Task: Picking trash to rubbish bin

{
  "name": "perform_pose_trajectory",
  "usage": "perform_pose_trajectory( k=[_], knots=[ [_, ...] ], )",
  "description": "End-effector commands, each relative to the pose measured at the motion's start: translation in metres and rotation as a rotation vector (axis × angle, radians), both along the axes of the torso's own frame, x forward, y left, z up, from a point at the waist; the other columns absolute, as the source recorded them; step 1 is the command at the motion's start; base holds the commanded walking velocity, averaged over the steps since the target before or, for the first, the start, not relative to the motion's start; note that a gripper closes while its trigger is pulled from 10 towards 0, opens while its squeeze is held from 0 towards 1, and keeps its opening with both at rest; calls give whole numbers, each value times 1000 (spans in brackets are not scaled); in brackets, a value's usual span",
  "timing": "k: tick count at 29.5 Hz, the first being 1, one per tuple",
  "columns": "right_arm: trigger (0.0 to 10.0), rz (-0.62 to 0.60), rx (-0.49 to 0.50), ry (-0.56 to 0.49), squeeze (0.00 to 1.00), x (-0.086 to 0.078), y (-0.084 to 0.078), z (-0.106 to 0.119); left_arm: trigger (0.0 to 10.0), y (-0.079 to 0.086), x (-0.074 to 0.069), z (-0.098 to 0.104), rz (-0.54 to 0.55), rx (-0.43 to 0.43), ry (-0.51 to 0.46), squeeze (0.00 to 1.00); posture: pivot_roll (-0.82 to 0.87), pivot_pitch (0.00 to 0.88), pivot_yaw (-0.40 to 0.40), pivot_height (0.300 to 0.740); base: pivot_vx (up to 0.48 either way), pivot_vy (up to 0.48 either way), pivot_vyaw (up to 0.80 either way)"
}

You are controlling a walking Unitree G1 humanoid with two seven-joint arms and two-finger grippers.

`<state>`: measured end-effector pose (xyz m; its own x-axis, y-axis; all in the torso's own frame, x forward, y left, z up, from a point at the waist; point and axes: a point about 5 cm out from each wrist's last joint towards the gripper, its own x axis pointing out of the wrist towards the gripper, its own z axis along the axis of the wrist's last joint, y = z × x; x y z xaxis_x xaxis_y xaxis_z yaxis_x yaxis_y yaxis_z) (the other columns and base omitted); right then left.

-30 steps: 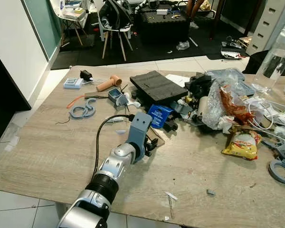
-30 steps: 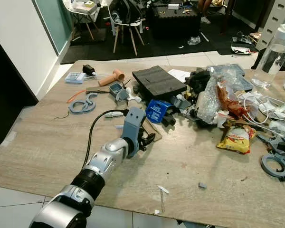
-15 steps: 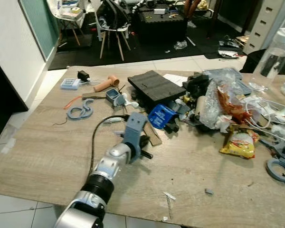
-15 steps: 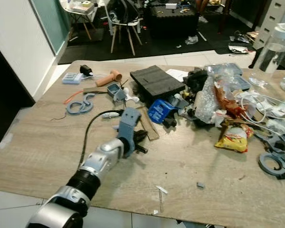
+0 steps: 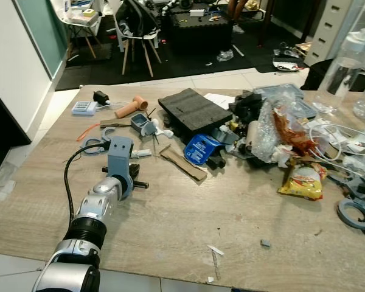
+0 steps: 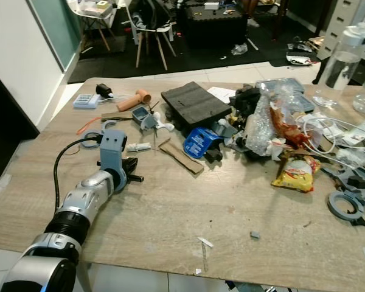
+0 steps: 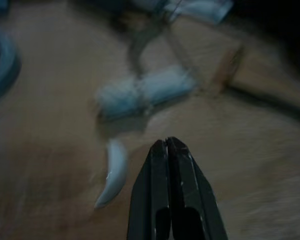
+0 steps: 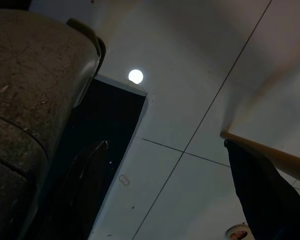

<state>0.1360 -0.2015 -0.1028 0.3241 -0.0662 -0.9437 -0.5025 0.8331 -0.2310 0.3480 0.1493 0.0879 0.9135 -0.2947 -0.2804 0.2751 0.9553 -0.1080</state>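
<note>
Trash is heaped on the wooden table [image 5: 231, 219]: a crumpled clear plastic bag [image 5: 272, 128], a yellow snack bag [image 5: 304, 181], a blue packet [image 5: 201, 148], a brown cardboard strip [image 5: 182, 164] and a small white paper roll [image 5: 141, 153]. My left gripper [image 5: 140, 184] lies low over the table's left part, shut with nothing between its fingers. In the left wrist view the shut fingertips [image 7: 166, 146] point at the white roll [image 7: 142, 92], a short way short of it, with a white curved sliver [image 7: 112, 172] beside them. My right arm hangs idle below the table.
A black foam pad [image 5: 191, 108], grey plastic hooks [image 5: 356, 216], a water bottle [image 5: 347, 64] and cables [image 5: 334, 137] crowd the far and right side. Chairs [image 5: 137, 30] stand on the floor beyond. The right wrist view has white floor tiles [image 8: 190, 190] and a worn grey surface [image 8: 35, 90].
My left gripper has swung left across the table, away from the cardboard strip and blue packet, towards the white roll. The camera has shifted slightly.
</note>
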Motion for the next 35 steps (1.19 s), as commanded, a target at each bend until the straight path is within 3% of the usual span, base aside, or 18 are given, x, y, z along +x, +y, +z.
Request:
perform_pose_trajectory(
  k=[1,3,7,8,9,14,19,22,23,24,25,31,35],
  knots=[
    [10000,22,37,23,0,-4,13,-3,10000,-12,1,22,-84,-34,-159,1000,-18,27,60,740,0,0,0],
    [10000,23,37,22,0,-4,14,-3,10000,-23,0,35,-157,-2,-245,1000,-18,27,60,740,0,0,0],
    [10000,24,38,21,0,-3,15,-3,10000,-35,-1,41,-234,81,-306,1000,-18,26,61,740,0,0,0],
    [10000,22,38,20,0,-3,15,-3,10000,-47,-4,44,-290,90,-331,1000,-18,26,61,740,0,0,0],
    [10000,22,38,20,0,-3,15,-3,10000,-47,-4,44,-290,90,-331,1000,-18,26,61,740,0,0,0],
    [10000,16,39,18,0,-2,15,-3,10000,-80,-13,34,-379,75,-320,1000,-24,23,66,740,0,0,0],
    [10000,15,39,17,0,-1,15,-2,10000,-96,-19,25,-407,113,-308,1000,-29,23,67,740,0,0,0],
    [10000,16,37,16,0,0,16,-2,10000,-106,-21,13,-376,180,-268,1000,-31,24,66,740,0,0,0],
    [10000,17,37,16,0,0,17,-2,10000,-108,-22,10,-371,185,-254,478,-31,24,66,740,0,0,0],
    [10000,17,37,16,0,0,17,-2,10000,-108,-22,10,-371,185,-254,478,-31,24,66,740,0,0,0],
    [10000,17,37,15,0,0,17,-2,10000,-109,-22,7,-369,190,-243,0,-32,23,66,740,0,0,0],
    [10000,20,37,15,0,0,18,-2,10000,-111,-22,-1,-327,186,-190,0,-30,22,67,740,0,0,0],
    [10000,22,36,14,0,1,17,-2,10000,-113,-21,-4,-290,134,-145,0,-29,22,67,740,0,0,0]
  ],
)
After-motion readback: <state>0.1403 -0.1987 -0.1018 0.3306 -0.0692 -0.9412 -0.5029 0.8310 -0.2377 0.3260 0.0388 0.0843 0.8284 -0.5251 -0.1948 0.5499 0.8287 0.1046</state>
